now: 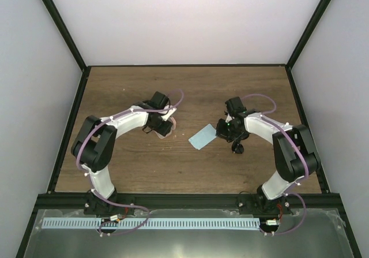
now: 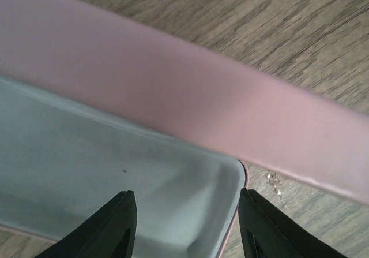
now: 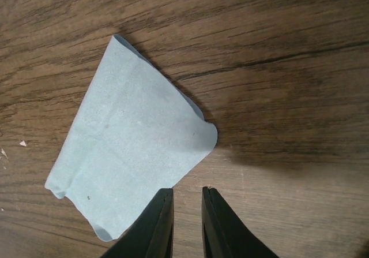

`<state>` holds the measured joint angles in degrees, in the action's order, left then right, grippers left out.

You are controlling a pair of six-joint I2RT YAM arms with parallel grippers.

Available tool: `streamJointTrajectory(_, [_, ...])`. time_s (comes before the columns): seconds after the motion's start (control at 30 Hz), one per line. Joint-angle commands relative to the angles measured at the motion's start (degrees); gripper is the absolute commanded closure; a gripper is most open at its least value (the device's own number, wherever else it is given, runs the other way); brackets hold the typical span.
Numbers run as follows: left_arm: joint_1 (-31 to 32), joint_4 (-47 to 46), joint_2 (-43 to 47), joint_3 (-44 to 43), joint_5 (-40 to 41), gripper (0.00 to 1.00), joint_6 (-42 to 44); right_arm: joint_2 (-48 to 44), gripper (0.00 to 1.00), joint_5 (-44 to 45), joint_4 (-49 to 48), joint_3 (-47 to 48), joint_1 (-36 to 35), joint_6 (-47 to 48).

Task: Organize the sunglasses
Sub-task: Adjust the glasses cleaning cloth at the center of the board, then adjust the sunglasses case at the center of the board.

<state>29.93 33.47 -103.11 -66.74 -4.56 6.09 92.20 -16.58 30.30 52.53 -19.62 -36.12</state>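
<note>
- Overhead, the two arms split the table (image 1: 173,90) between them. The left gripper (image 1: 162,126) hangs over the pink case (image 1: 172,119), and the right gripper (image 1: 220,132) sits just beside the light blue cloth (image 1: 203,137). Each arm seems to be assigned one accessory.
- A small dark shape (image 1: 237,148) lies on the wood just on the near side of the right gripper. It is probably the sunglasses, though it is too small to be sure, and nothing grips it.
- From the left wrist, the case is open, with its pink lid (image 2: 190,102) tipped back and the grey-blue lining (image 2: 86,165) bare where it shows. The left gripper (image 2: 187,223) has its fingers (image 2: 121,226) spread apart over that hollow and holds nothing. The case appears ready to receive the glasses, and none are visible inside.
- From the right wrist, the cloth (image 3: 132,148) lies loosely folded on the wood, one corner curled up. The right gripper (image 3: 187,223) is parted only by a narrow slit and is empty, its fingers (image 3: 158,226) just short of the cloth's near edge. That narrow gap would suit pinching thin fabric. The glasses do not show here.
</note>
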Motion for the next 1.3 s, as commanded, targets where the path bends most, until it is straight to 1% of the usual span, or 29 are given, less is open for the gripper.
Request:
streamJointTrajectory(0.0, [-0.18,-0.08,-2.6,-1.15,-1.76,0.49,1.97,2.06,0.83,-0.33,-1.26,1.61,1.73,4.21])
streamJointTrajectory(0.17, [-0.15,0.4,-5.38,-1.29,-2.52,0.49,2.86,3.1,0.82,-1.15,-1.9,2.01,3.27,5.85])
streamJointTrajectory(0.3, [0.3,0.99,-6.25,-1.23,-3.67,0.56,2.39,4.42,0.82,-1.42,-1.71,3.18,4.63,7.78])
streamJointTrajectory(0.37, [0.55,1.0,-5.68,-0.66,-3.87,0.58,2.12,5.37,0.82,-1.82,-1.79,3.95,5.11,8.29])
streamJointTrajectory(0.6, [1.63,0.84,-1.1,-0.23,-5.32,0.56,-1.35,7.59,0.83,-2.97,-2.05,6.08,6.01,10.25])
streamJointTrajectory(0.9, [6.67,2.76,-5.76,-5.53,-7.44,0.55,-4.33,7.88,0.82,-4.01,-3.03,5.06,6.28,10.63])
streamJointTrajectory(1.03, [7.51,5.87,-6.48,-8.23,-4.62,0.55,-3.04,7.57,0.82,-4.19,-3.71,3.33,6.41,10.52])
streamJointTrajectory(1.13, [7.49,7.26,-7.16,-7.78,-1.44,0.55,-1.79,7.4,0.82,-4.56,-4.11,2.77,6.41,10.41])
streamJointTrajectory(1.27, [7.51,7.98,-7.88,-6.6,-1.53,0.56,-1.73,7.28,0.83,-4.39,-4.07,2.75,6.48,10.37])
